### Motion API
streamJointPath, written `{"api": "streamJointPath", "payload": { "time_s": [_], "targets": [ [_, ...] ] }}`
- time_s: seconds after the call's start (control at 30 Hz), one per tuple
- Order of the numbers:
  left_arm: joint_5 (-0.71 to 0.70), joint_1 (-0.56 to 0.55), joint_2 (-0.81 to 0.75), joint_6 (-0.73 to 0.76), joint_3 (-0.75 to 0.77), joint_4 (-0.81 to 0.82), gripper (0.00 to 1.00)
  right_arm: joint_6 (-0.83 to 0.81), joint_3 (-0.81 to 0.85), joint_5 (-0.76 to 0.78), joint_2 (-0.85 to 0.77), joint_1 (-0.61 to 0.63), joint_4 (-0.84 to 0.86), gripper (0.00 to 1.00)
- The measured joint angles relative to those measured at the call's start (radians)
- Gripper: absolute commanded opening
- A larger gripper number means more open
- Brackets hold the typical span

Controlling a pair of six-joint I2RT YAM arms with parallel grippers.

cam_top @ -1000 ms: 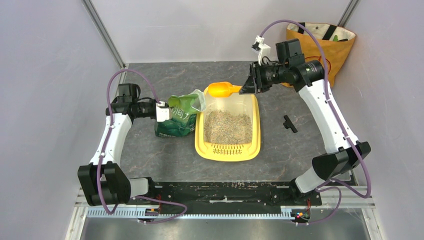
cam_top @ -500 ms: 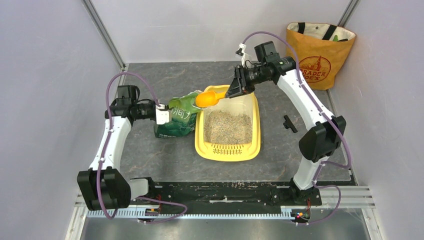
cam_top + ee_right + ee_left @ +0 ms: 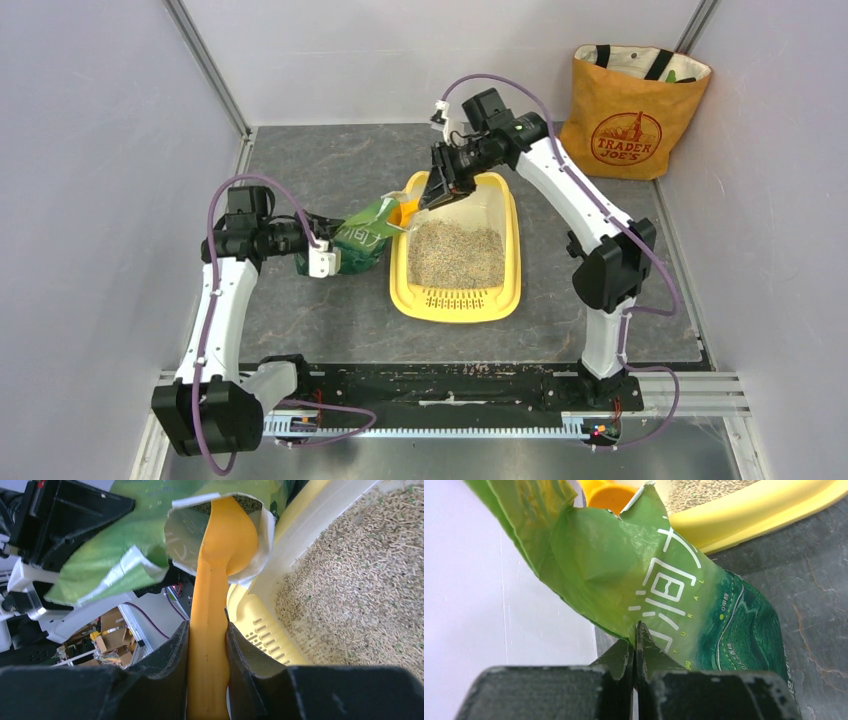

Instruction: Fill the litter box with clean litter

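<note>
Pale grey walls (image 3: pixel 100 150) enclose a dark, marbled table (image 3: pixel 330 160). An orange tote (image 3: pixel 625 130) stands in the 1 o'clock corner. The yellow box (image 3: pixel 455 305) lies at centre, with litter (image 3: pixel 455 255) spread over its floor. At its 9 o'clock, the left jaws, closed tight, pinch one edge of the green bag (image 3: pixel 360 240). The right jaws clamp the handle of the scoop (image 3: pixel 215 605), whose bowl is inside the bag's mouth.

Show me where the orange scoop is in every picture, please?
Top external: orange scoop mid-picture, tip in the green litter bag, beside the litter box.
Left wrist: scoop at the top edge, behind the bag.
Right wrist: scoop in the centre, held by the right gripper, bowl inside the bag.
Shared landmark: the green litter bag.
</note>
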Motion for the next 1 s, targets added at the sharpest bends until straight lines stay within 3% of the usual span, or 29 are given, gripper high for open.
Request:
{"api": "streamJointPath", "payload": {
  "time_s": [0.47, 0.8, 1.0],
  "targets": [
    [0.029, 0.001, -0.043, 0.150, -0.089, -0.032, 0.02, 0.116, 0.098, -0.009, 0.206, 0.073, -0.012, 0.00],
    [0.048, 0.001, -0.023, 0.161, -0.100, -0.020, 0.02, 0.095, 0.196, 0.156, 0.252, 0.151, -0.054, 0.00],
    [0.055, 0.001, -0.006, 0.162, -0.100, -0.019, 0.02, 0.092, 0.224, 0.177, 0.312, 0.186, -0.034, 0.00]
  ]
}}
